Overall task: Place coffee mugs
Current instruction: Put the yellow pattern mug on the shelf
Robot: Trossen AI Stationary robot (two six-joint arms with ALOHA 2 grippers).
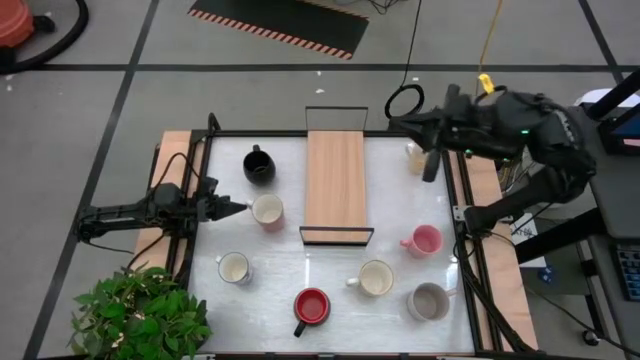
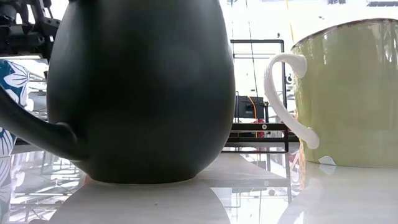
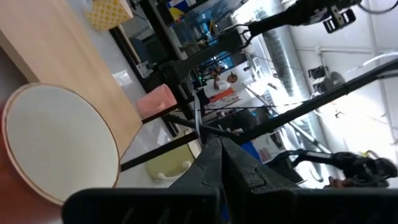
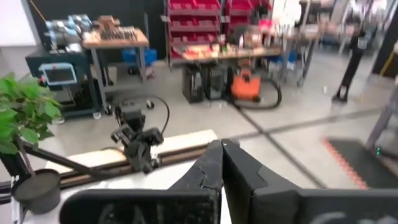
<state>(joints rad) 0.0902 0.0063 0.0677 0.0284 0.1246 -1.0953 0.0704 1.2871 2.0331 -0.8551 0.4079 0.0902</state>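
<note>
Left gripper (image 1: 243, 208) clenched, empty, tips raised well above mugs on counter (image 1: 390, 230), holding still. Right gripper (image 1: 398, 122) clenched, raised over far edge, moving. Long light-wood tray (image 1: 336, 182) unloaded.

No text, label, brand, number or sign can be read in any view; any markings in the room behind are too blurred to make out.
</note>
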